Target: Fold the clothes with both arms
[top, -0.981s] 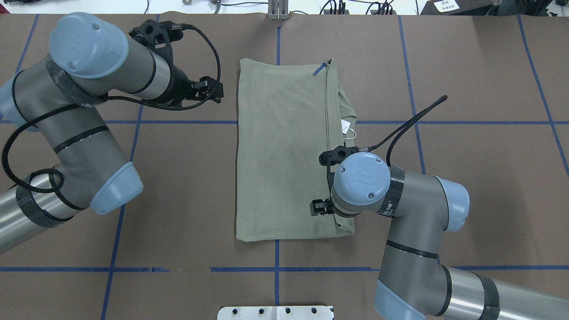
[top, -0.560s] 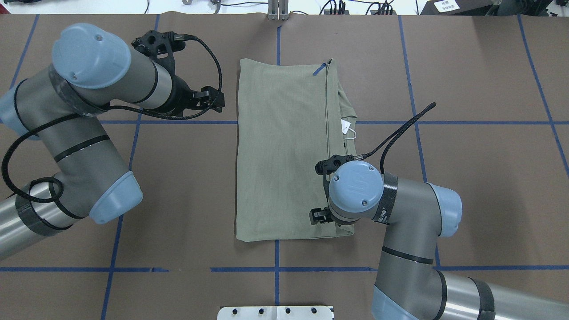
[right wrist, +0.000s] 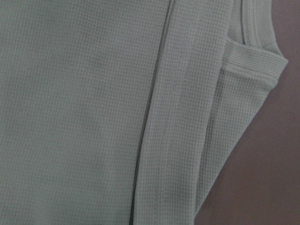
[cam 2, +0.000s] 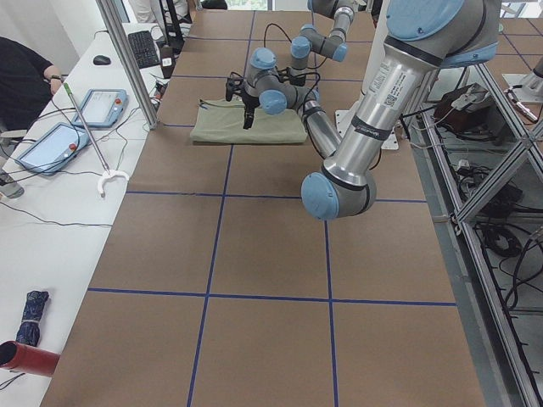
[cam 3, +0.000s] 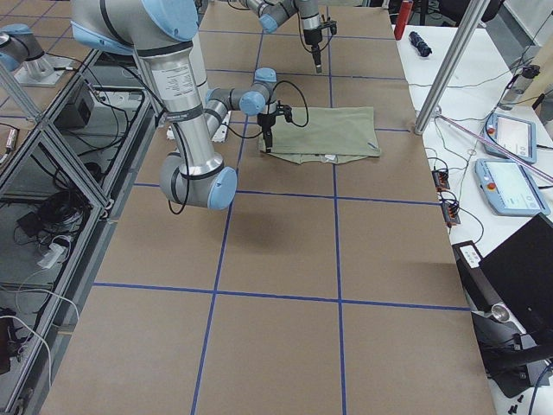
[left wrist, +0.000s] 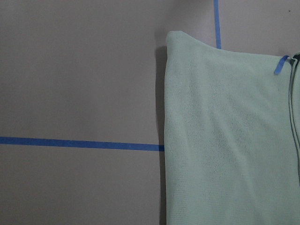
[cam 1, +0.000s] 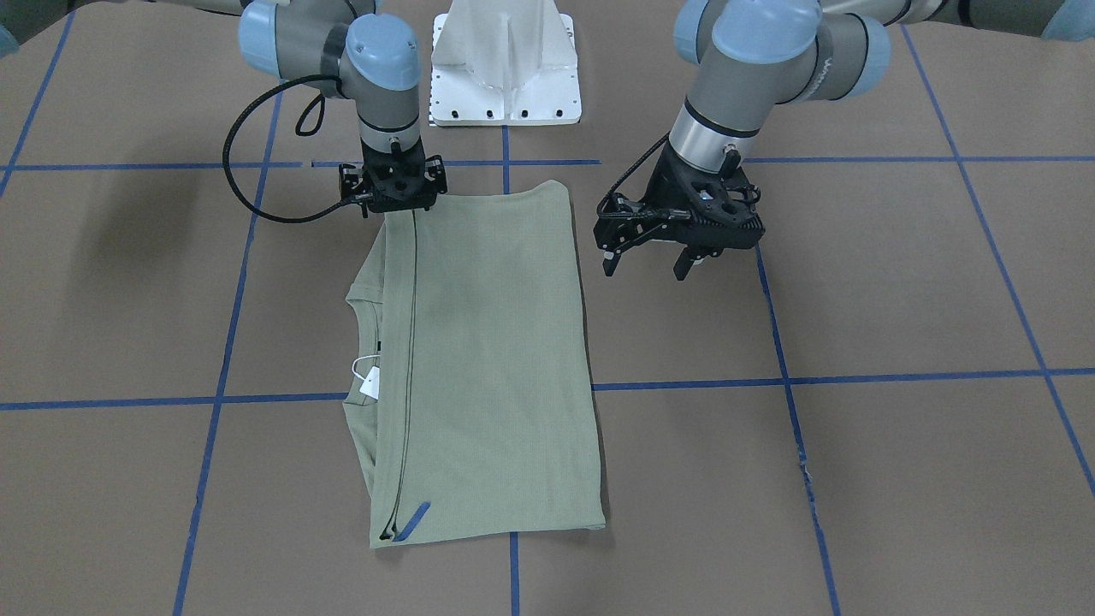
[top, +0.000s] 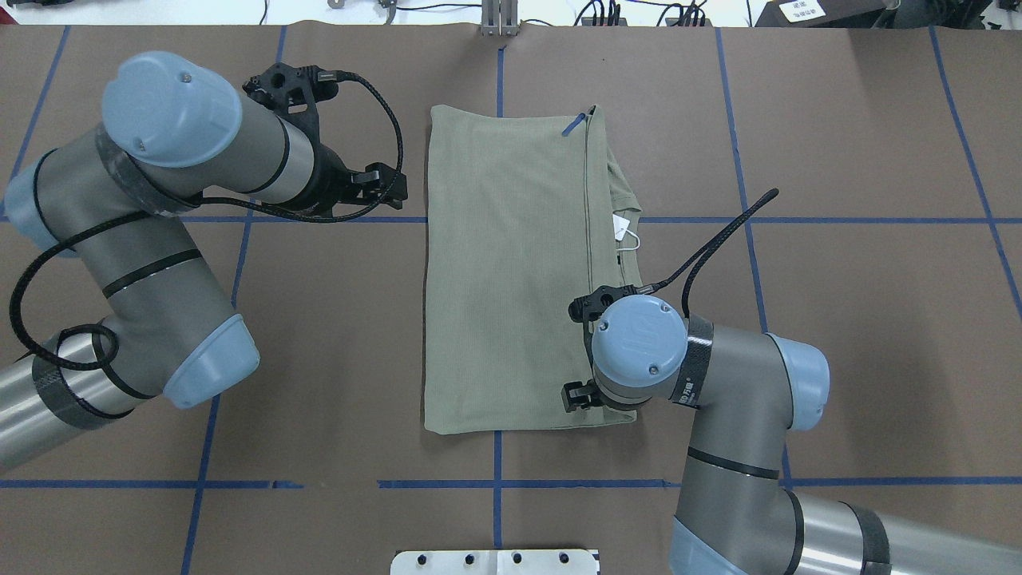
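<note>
1. Front-facing view: sage-green long-sleeved knit shirt (cam 1: 496,359), folded to a long rectangle, lying flat mid-way along the brown paper-covered surface (cam 1: 855,282) gridded with blue tape lines. White hang tag (cam 1: 369,384) at the collar, on the view's left edge. Left gripper (cam 1: 647,263), black, two-finger, jaws wide apart, holding nothing, hovering just beside the shirt's long edge. Right gripper (cam 1: 398,205), black, pointing straight down onto the shirt's corner nearest the white pedestal base (cam 1: 505,77); fingertips hidden, so its grip cannot be told
2. Overhead view: shirt straddling the centre tape line; short blue strip (top: 572,124) on its far end. Left gripper over bare surface; right wrist covers its own gripper
3. Left-end view: shirt small and far; a person's dark sleeve (cam 2: 21,80) at a white side bench
4. Right-end view: near arm's gripper upright at the shirt's edge; far arm's gripper raised beyond it
5. Left wrist view: shirt's corner and folded edge crossing a tape line
6. Right wrist view: close knit, overlapping folds, ribbed edge against the surface
</note>
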Controlling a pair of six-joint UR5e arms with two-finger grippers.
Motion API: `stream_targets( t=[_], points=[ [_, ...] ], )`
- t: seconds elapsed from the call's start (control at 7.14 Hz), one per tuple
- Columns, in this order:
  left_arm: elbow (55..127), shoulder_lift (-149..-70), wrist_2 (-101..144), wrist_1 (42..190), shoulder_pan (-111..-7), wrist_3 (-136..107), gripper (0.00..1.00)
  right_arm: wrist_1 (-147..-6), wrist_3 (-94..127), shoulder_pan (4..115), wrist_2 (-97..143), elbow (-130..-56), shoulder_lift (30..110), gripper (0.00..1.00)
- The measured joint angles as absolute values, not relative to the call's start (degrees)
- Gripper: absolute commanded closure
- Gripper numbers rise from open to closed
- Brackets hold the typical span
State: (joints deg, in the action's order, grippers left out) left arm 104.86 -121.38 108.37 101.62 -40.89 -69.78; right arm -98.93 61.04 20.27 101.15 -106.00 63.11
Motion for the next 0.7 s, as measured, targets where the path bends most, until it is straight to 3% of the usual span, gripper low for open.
stream_targets(
  t=[0.7],
  points=[
    [104.64, -121.47, 108.37, 101.85, -40.81, -69.78, 0.00, -99.17, 59.09, 21.42, 101.16, -106.09, 65.11, 0.00]
  ],
)
